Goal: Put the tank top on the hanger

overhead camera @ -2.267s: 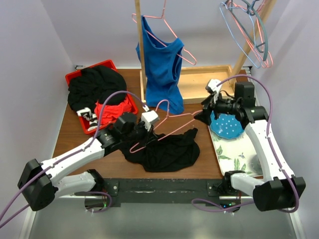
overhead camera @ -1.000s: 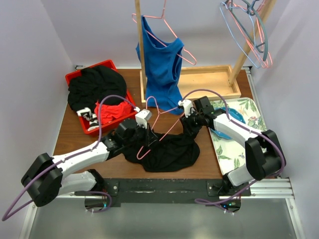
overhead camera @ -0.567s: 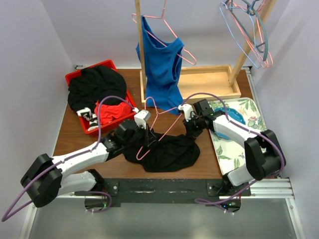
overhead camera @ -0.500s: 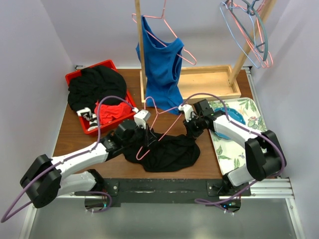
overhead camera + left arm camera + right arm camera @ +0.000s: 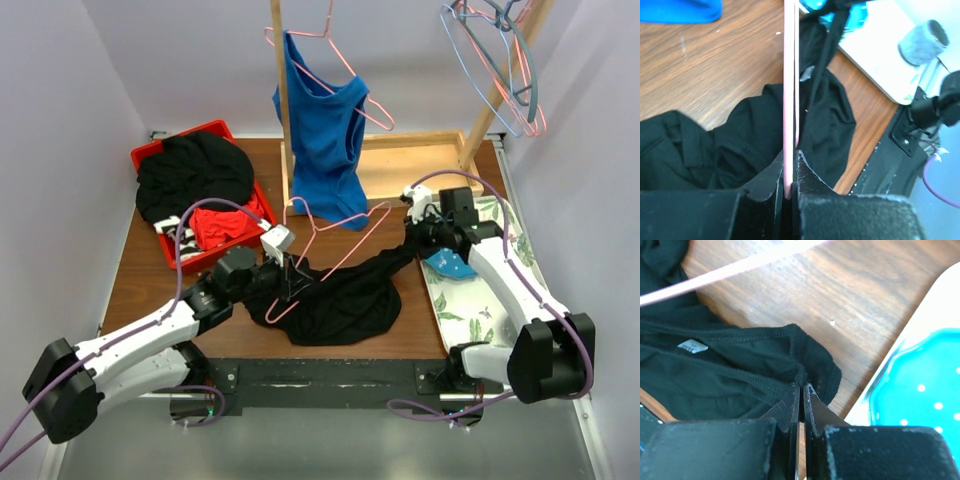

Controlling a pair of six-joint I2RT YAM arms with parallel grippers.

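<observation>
The black tank top [image 5: 335, 300] lies on the wooden table in front of the arms, one edge stretched up to the right. My right gripper [image 5: 412, 240] is shut on that hemmed edge; in the right wrist view the fabric [image 5: 740, 370] is pinched at the fingertips of the gripper [image 5: 801, 386]. My left gripper [image 5: 290, 280] is shut on the pink wire hanger [image 5: 340, 255], which slants over the top with its hook toward the blue top. In the left wrist view the hanger wire [image 5: 789, 75] runs straight out from the gripper [image 5: 789, 167] over the black fabric [image 5: 830, 120].
A red bin [image 5: 215, 130] at the back left holds a black garment heap [image 5: 190, 170]. A blue tank top [image 5: 325, 130] hangs on a wooden stand [image 5: 420, 165]. A floral tray [image 5: 480, 310] with a teal plate [image 5: 450, 265] lies right. Spare hangers [image 5: 500, 60] hang at the top right.
My right gripper has shut on the tank top's edge and pulled it right and up, stretching the fabric. The left arm has drawn back a little to the left with the hanger.
</observation>
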